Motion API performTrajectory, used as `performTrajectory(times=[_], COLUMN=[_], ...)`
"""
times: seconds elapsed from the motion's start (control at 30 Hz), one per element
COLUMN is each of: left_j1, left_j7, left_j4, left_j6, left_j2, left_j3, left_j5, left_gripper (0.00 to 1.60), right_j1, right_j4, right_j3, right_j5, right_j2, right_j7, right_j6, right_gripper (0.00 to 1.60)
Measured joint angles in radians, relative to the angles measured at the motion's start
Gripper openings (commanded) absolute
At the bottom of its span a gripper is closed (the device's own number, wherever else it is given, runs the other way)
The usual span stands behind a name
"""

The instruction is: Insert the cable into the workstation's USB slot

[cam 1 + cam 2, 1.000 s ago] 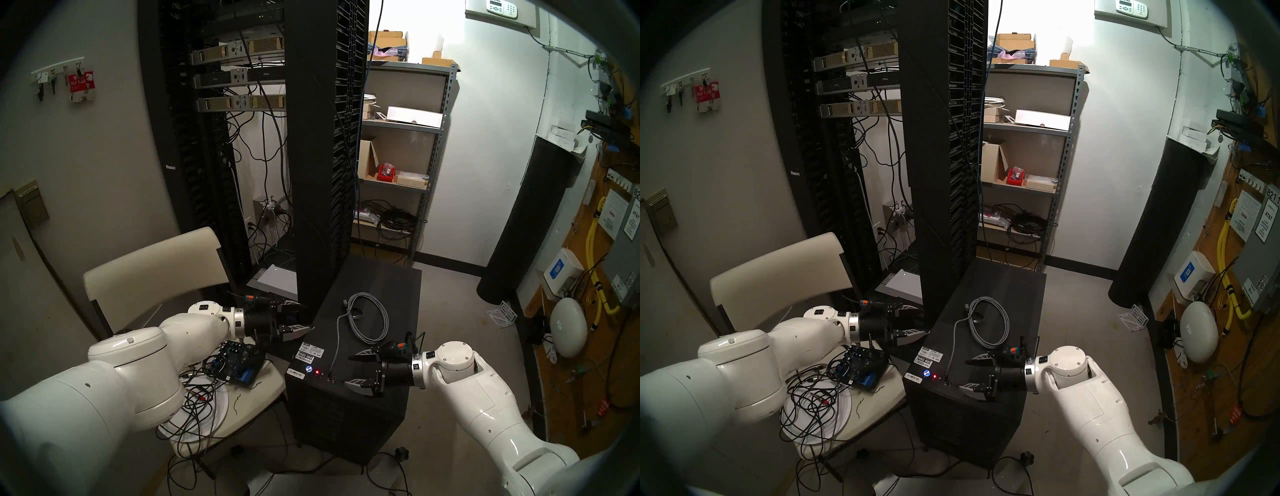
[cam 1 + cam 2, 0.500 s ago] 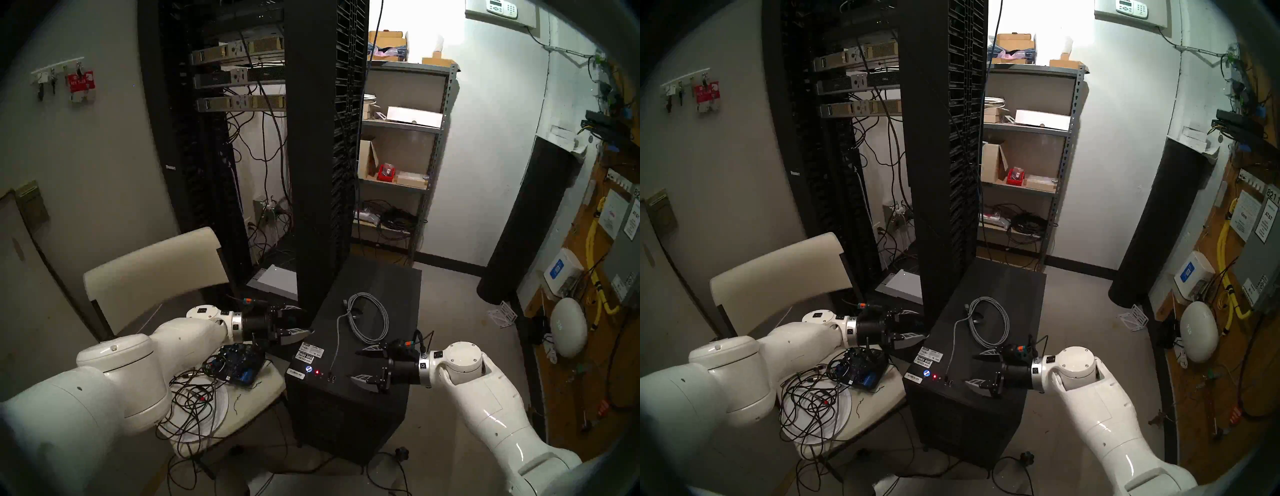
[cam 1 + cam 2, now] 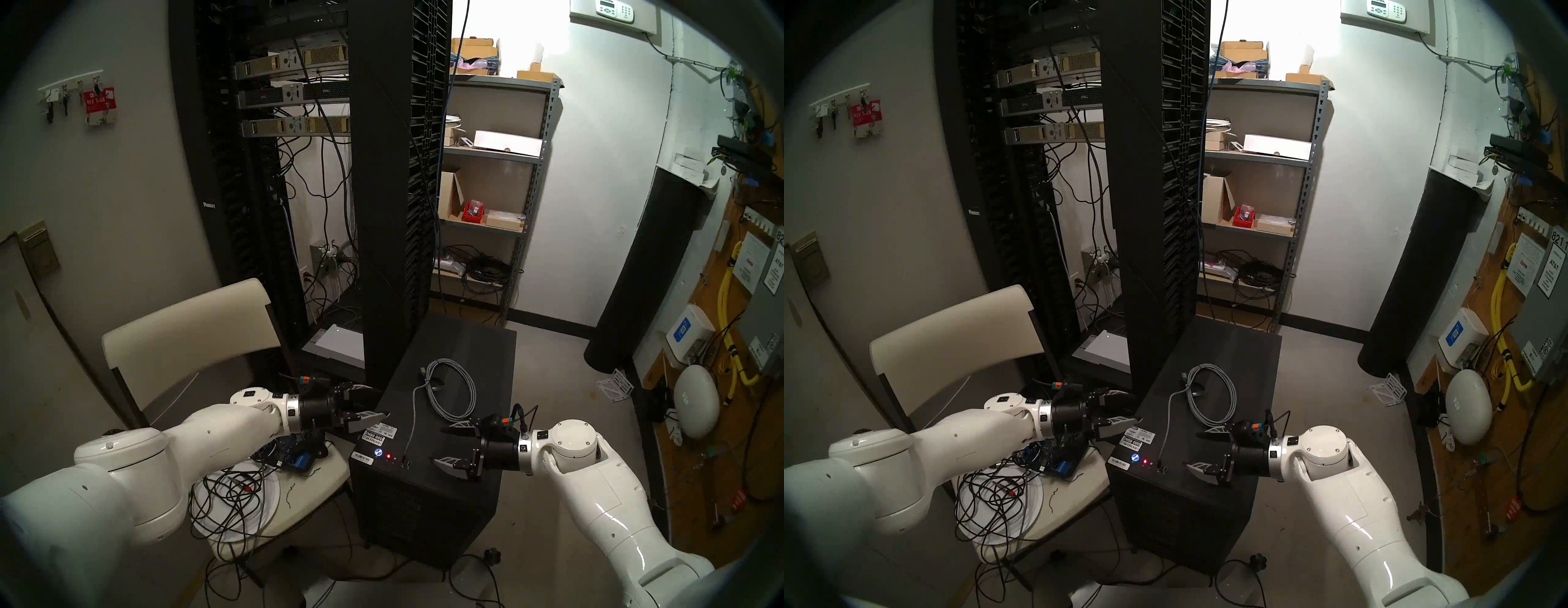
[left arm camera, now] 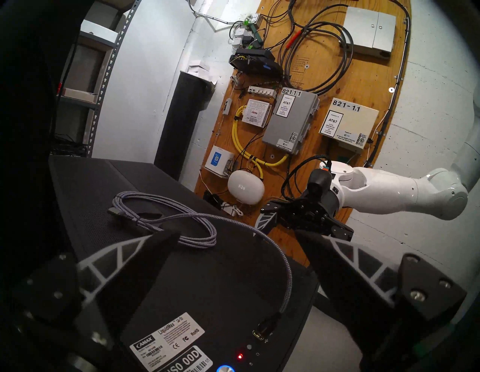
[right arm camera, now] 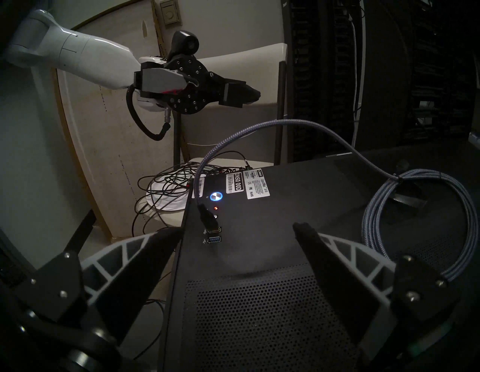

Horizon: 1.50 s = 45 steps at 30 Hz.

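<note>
The black tower workstation [image 3: 424, 509] stands on the floor in front of me, its blue light and red LED lit. A light-grey braided cable [image 3: 414, 416] lies coiled on its top. One dark plug [image 5: 207, 218] stands in the upper USB slot [image 5: 214, 230]; the other end rests by the coil. My left gripper [image 3: 375, 401] hovers open at the case's front left corner. Open too, my right gripper [image 3: 438, 446] hangs to the right of the slots, holding nothing.
A tall black server rack [image 3: 394, 191] rises just behind the workstation. A cream chair [image 3: 186, 335] at the left carries tangled black wires and a circuit board. Metal shelves [image 3: 492, 191] stand at the back right; a plywood wall board with yellow cables [image 3: 729, 297] is on the right.
My right gripper has drawn back to the right, away from the USB slots. The left gripper has edged toward the case's left corner. The cable has not moved.
</note>
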Motion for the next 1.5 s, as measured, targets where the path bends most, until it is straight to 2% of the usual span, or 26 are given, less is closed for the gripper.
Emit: performTrajectory(times=[0.37, 0.7, 1.07, 1.5], left_j1=[0.033, 0.056, 0.06, 0.061], left_j7=[0.142, 0.24, 0.277, 0.28], left_j4=[-0.176, -0.289, -0.329, -0.34], left_j6=[0.021, 0.026, 0.022, 0.021], left_j2=[0.09, 0.158, 0.19, 0.2], left_j3=[0.003, 0.002, 0.0, 0.001], left_j5=[0.017, 0.048, 0.057, 0.054], left_gripper=[1.6, 1.6, 1.6, 1.6], right_j1=[0.002, 0.004, 0.004, 0.004], right_j4=[-0.004, -0.003, -0.003, -0.003], right_j3=[0.002, 0.003, 0.01, 0.015], right_j5=[-0.002, -0.003, -0.004, -0.009], right_j2=[-0.005, -0.009, -0.014, -0.018], right_j7=[0.0, 0.014, 0.017, 0.021], right_j6=[-0.004, -0.004, -0.006, -0.007], right_gripper=[1.6, 1.6, 1.6, 1.6])
